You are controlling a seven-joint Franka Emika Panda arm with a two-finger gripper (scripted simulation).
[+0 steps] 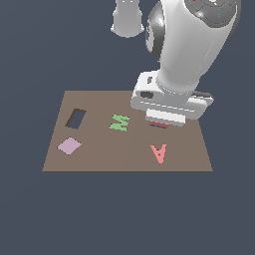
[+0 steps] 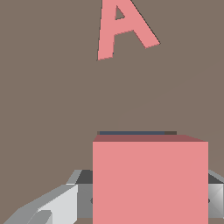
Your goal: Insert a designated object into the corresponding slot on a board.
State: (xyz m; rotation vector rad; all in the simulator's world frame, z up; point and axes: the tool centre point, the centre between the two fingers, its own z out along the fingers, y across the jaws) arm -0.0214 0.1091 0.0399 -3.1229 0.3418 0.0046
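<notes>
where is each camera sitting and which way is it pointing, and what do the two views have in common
Exterior view: off the arm, raised, looking down at the board with the green M, lilac tile and slanted cut-out; the arm's white links and the gripper fill the upper part.
Wrist view: on the wrist, looking down along the fingers at the red tile between them, with a dark slot edge just beyond it.
Shared: the board, the red A, the red tile and the gripper.
</notes>
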